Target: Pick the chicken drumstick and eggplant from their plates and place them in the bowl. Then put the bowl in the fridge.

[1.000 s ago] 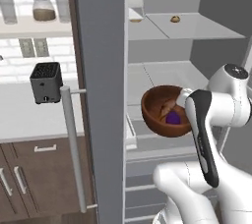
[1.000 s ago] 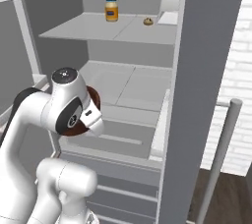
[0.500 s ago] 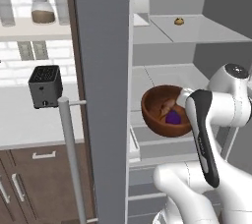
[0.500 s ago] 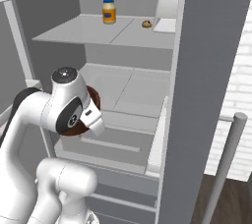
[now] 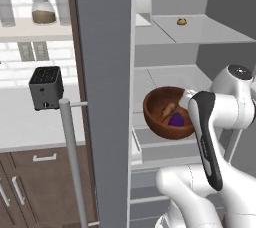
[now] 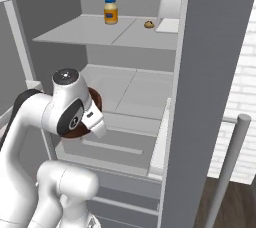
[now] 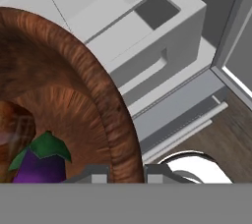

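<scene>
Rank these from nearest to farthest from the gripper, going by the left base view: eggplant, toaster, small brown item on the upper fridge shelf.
The gripper is shut on the bowl rim.
1. Eggplant: inside the bowl, right beside the grip.
2. Small brown item: one shelf up, toward the back.
3. Toaster: out on the counter, left of the open fridge door.

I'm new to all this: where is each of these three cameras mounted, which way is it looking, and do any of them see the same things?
Left base view: behind the arm on its left, facing the open fridge; the white arm rises lower right, holding the bowl.
Right base view: behind on its right, facing the same fridge shelves; the arm rises lower left, hiding most of the bowl.
Hand view: on the hand, looking along the gripper, shut on the bowl's rim, with the eggplant inside.
Shared: all three show the bowl; both base views show the fridge.
</scene>
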